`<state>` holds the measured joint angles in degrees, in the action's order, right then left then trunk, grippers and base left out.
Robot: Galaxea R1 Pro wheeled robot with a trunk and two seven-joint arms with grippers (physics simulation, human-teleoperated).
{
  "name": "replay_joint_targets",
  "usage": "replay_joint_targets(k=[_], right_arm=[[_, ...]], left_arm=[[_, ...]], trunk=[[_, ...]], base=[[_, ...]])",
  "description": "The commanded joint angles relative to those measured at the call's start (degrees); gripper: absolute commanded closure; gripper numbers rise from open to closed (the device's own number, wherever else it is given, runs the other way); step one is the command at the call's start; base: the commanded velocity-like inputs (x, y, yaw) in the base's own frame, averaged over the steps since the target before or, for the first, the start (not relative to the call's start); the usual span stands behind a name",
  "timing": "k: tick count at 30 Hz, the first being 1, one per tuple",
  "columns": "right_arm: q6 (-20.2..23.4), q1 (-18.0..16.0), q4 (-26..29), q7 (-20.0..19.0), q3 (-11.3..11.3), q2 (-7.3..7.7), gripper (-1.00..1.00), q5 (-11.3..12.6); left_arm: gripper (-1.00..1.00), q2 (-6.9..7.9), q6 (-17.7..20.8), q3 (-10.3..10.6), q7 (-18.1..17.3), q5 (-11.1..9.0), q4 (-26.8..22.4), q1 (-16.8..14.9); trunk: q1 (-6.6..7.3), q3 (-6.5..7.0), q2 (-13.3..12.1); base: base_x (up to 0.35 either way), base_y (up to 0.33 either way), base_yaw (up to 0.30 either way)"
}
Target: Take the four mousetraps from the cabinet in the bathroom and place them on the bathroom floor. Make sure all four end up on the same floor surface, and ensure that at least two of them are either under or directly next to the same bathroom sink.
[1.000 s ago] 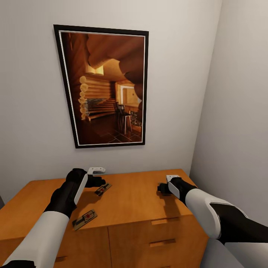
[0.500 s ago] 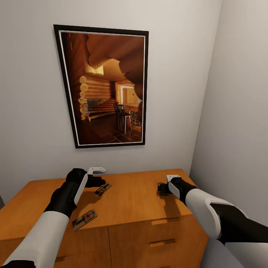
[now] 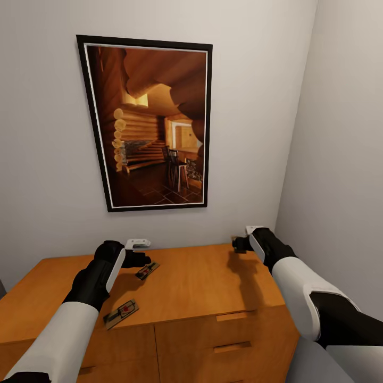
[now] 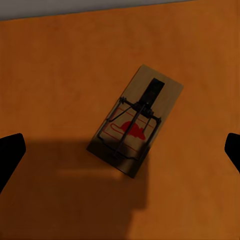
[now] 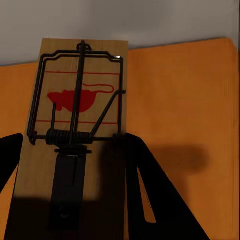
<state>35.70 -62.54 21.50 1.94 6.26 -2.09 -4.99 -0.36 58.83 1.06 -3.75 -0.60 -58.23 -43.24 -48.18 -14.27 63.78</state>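
Note:
The orange-brown cabinet (image 3: 202, 284) stands against the wall. Two mousetraps lie on its flat top: one (image 3: 147, 271) just in front of my left gripper (image 3: 144, 259), another (image 3: 121, 313) near the front edge. In the left wrist view the first mousetrap (image 4: 135, 120) lies flat below my open left gripper (image 4: 120, 152), whose fingertips (image 4: 10, 155) are spread wide to either side. My right gripper (image 3: 238, 244) hangs above the top's back right corner. It is shut on a third mousetrap (image 5: 75, 125), whose wooden board sits between its dark fingers (image 5: 150, 200).
A large framed picture (image 3: 151, 125) of a log cabin interior hangs on the wall above the cabinet. A side wall (image 3: 340, 159) closes in tight on the right. Drawer fronts with thin handles (image 3: 229, 316) face me below the top.
My right gripper has lifted off the cabinet top and moved up toward the back wall with a mousetrap in it. The left arm and both lying traps have stayed put.

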Motion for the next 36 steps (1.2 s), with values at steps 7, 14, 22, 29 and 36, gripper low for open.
replay_joint_targets(k=[7, 14, 22, 29, 36], right_arm=[[0.45, -0.04, 0.51, -0.25, 0.50, 0.08, 1.00, -0.31], [0.21, -0.04, 0.56, -0.27, 0.51, 0.10, 1.00, -0.36], [-0.02, -0.04, 0.44, -0.32, 0.55, 0.15, 1.00, -0.32], [0.06, -0.04, 0.22, -1.29, 0.54, 0.16, 1.00, -0.33], [-0.05, -0.04, 0.03, -2.15, 0.51, 0.16, 1.00, -0.44]], left_arm=[[-1.00, 0.00, 0.24, 0.00, -0.11, -0.02, -0.05, -0.06], [-1.00, 0.00, 0.24, 0.00, -0.11, -0.02, -0.05, -0.07], [-1.00, 0.00, 0.24, 0.00, -0.11, -0.02, -0.05, -0.06], [-1.00, 0.05, 0.24, -0.03, -0.04, -0.02, -0.05, -0.07], [-1.00, 0.09, 0.24, -0.07, -0.03, -0.02, -0.05, -0.07]], trunk=[[0.00, -0.08, 0.05], [0.00, -0.08, 0.05], [0.00, -0.08, 0.05], [0.00, -0.08, 0.05], [0.00, -0.08, 0.05]], base=[[0.000, 0.000, 0.000], [0.000, 0.000, 0.000], [0.000, 0.000, 0.000], [0.000, 0.000, 0.000], [0.000, 0.000, 0.000]])
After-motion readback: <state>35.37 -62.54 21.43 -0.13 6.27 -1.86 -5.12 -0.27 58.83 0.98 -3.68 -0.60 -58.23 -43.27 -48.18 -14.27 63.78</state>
